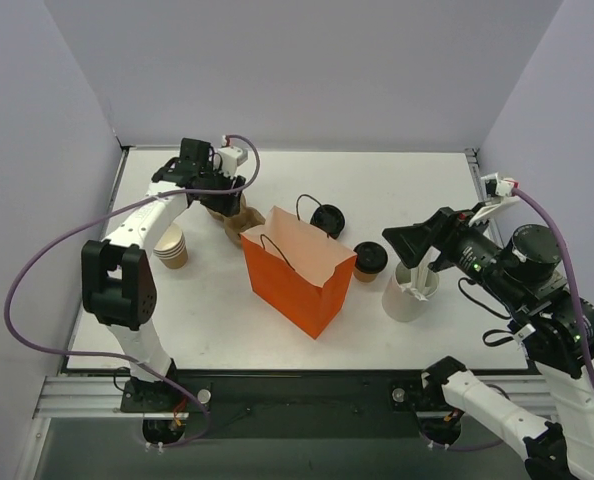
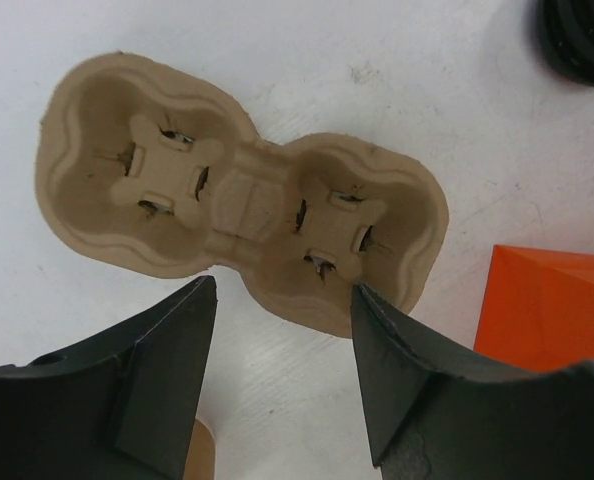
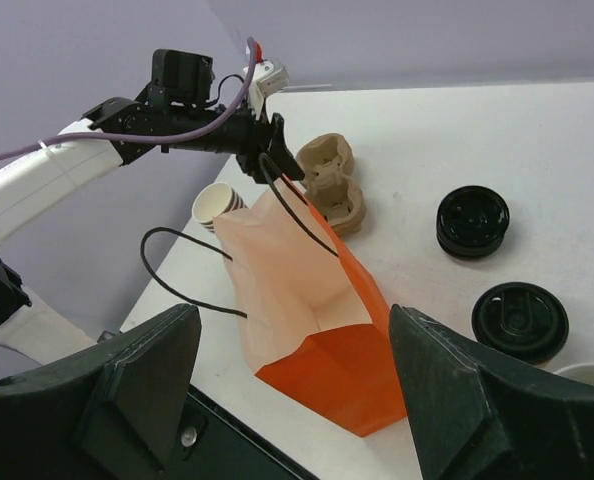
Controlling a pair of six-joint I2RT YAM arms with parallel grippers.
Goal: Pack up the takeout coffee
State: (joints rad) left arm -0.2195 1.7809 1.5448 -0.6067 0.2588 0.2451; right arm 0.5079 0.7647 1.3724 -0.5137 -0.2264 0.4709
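Observation:
The takeout coffee (image 1: 369,260), a small brown cup under a black lid, stands just right of the orange bag (image 1: 297,268); its lid (image 3: 520,320) shows in the right wrist view. My left gripper (image 1: 225,196) hovers open at the back left over a tan two-cup carrier (image 2: 237,205). Its fingers (image 2: 177,340) straddle the carrier's near edge, holding nothing. My right gripper (image 3: 295,312) is open and empty in the air, right of the coffee and above a white cup (image 1: 407,295). It faces the open bag (image 3: 317,300).
A stack of black lids (image 1: 327,218) lies behind the bag, also seen as lids (image 3: 474,220). Stacked paper cups (image 1: 172,248) stand left of the bag. Black bag handles (image 3: 177,270) loop outward. The table's front edge (image 1: 277,372) is near.

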